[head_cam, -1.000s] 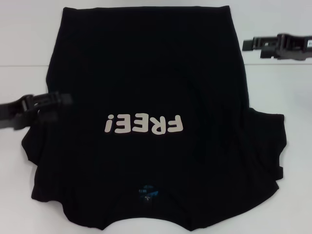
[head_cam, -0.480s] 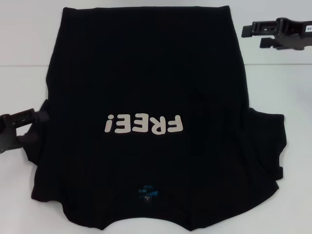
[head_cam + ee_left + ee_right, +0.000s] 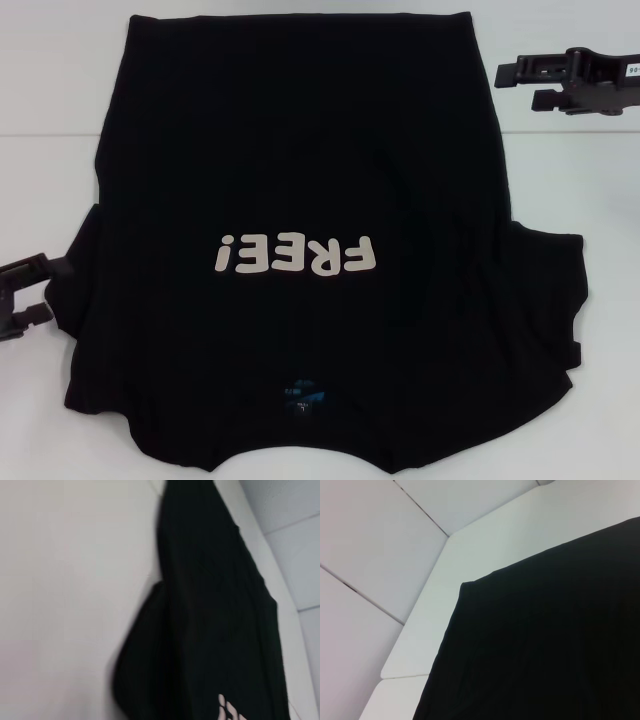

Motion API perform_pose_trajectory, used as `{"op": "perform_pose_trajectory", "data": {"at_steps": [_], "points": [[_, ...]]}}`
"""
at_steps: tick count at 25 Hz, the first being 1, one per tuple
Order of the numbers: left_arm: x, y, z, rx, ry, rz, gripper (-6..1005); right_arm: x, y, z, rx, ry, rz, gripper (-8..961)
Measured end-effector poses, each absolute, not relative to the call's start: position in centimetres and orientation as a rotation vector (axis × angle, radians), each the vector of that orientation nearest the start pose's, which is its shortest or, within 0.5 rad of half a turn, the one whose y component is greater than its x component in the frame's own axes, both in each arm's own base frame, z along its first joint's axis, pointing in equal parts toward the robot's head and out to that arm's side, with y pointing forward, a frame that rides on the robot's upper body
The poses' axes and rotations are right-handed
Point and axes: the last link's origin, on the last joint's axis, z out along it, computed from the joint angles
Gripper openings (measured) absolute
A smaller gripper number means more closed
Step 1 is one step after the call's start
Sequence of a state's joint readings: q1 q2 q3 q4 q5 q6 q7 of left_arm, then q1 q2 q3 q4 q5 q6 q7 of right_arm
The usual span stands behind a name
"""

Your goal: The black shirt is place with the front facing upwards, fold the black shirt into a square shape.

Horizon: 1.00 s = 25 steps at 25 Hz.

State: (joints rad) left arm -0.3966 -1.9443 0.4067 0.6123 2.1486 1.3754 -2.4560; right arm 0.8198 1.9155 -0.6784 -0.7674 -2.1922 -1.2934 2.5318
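Here, at the far left of the head view, the left gripper (image 3: 42, 290) sits low beside the shirt's left sleeve, its two fingers parted with nothing between them; the upper fingertip lies right at the sleeve's edge, though whether it touches the cloth cannot be told. The black shirt (image 3: 300, 170) lies spread flat on the white table (image 3: 50, 120), front up, with the neck nearest the robot and the hem at the far side. Its pale "FREE!" lettering (image 3: 296, 255) reads upside down from the head camera, and a small blue neck label (image 3: 300, 386) shows near the collar. The left sleeve is partly tucked against the body, while the right sleeve (image 3: 550, 290) spreads out onto the table. The left wrist view shows the shirt's left side edge (image 3: 210, 605) and sleeve against the table surface. At the upper right, the right gripper (image 3: 522, 83) hangs beside the shirt's far right corner, apart from the cloth, fingers spread and holding nothing. The right wrist view shows that hem corner (image 3: 465, 585) lying flat on the table.
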Motion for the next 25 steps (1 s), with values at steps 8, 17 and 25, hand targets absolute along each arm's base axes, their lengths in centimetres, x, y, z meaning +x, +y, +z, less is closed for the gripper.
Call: {"op": "perform_pose_trajectory", "data": {"at_steps": [8, 17, 25], "points": [[-38.40, 31.22, 7.74, 2.028, 2.725, 1.078, 857, 20.38, 45.26, 9.26, -2.152, 1.549, 0.631, 857], [-38.41, 31.28, 7.85, 2.027, 2.727, 1.085, 730, 20.52, 45.21, 9.25, -2.149, 1.552, 0.630, 857], [-38.64, 31.34, 7.84, 2.079, 2.730, 1.048, 542, 20.62, 45.16, 9.23, -2.147, 1.555, 0.629, 857]]}}
